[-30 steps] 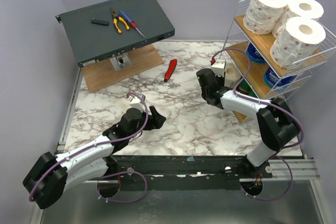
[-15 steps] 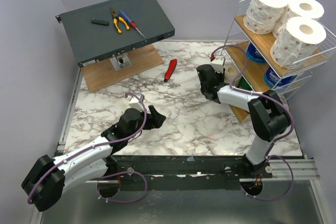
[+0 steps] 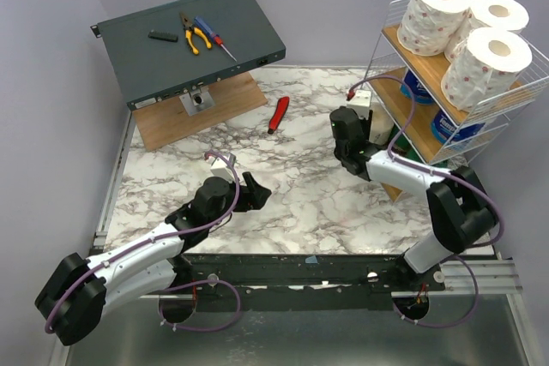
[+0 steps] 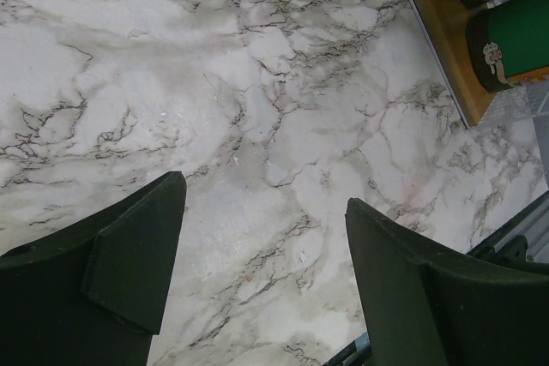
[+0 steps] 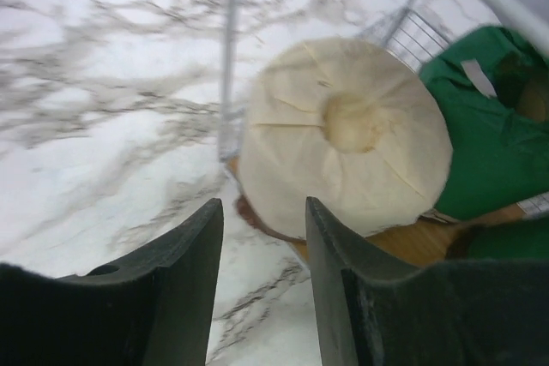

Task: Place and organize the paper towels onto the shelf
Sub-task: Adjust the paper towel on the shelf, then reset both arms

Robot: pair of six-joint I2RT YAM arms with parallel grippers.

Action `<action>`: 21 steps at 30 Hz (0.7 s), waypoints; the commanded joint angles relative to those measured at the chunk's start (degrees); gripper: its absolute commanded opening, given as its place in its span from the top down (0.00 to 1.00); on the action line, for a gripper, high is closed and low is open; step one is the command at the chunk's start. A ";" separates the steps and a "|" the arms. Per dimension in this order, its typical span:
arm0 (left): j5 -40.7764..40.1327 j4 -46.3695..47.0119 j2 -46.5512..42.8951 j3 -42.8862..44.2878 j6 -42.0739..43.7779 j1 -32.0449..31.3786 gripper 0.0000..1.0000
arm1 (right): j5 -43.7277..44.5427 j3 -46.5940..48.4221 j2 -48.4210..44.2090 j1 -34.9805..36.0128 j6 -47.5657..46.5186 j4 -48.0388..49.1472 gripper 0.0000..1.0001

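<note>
Right tool (image 5: 262, 212) is up at the foot of the shelf (image 3: 420, 62), jaws partway apart, nothing gripped, just the marble surface (image 3: 292, 186) showing thru the gap. Dead ahead, past the tips, is the plain cream roll (image 5: 343, 135). It's standing upright on the lowest wood tier, at the far end, next to a white wire upright (image 5: 230, 49). Its flat end faces the wrist cam, w/ the wrap pleated into the core hole. Whether the right-hand finger brushes its lower edge, can't tell. Just beside it, nearer along the same tier, are the green-wrapped rolls (image 4: 515, 36), two of them, also standing upright. Middle tier has the blue-wrapped rolls (image 3: 450, 126), partly hidden behind wood & wire. Top tier has three white rolls (image 3: 485, 62) w/ pink specks, fat, cores up, leaning w/ the slant against the wire sides. Left tool (image 4: 262, 203) hangs low over the near-left surface, jaws wide, empty, only marble below, well apart from the shelf. Far left is a dark grey box (image 3: 189, 40) w/ pliers (image 3: 196, 36) on top. A red-handled item (image 3: 279, 113) lies on the marble between box & shelf.
</note>
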 commanded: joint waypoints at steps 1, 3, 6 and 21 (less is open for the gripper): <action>-1.48 -0.49 -0.69 -0.37 -0.36 0.09 0.23 | -2.15 -1.08 -4.57 6.43 -4.67 6.06 0.51; -1.79 -0.88 -1.08 -0.28 -0.45 0.11 0.23 | -2.21 -1.56 -6.29 9.36 -5.53 6.40 0.46; -2.62 -1.79 -2.21 -0.37 -0.78 0.08 0.23 | -3.39 -2.72 -10.00 13.00 -6.14 6.20 0.38; -12.81 -14.16 -9.24 2.90 0.17 0.27 0.08 | -20.15 -13.80 -26.13 20.05 7.20 -1.14 0.08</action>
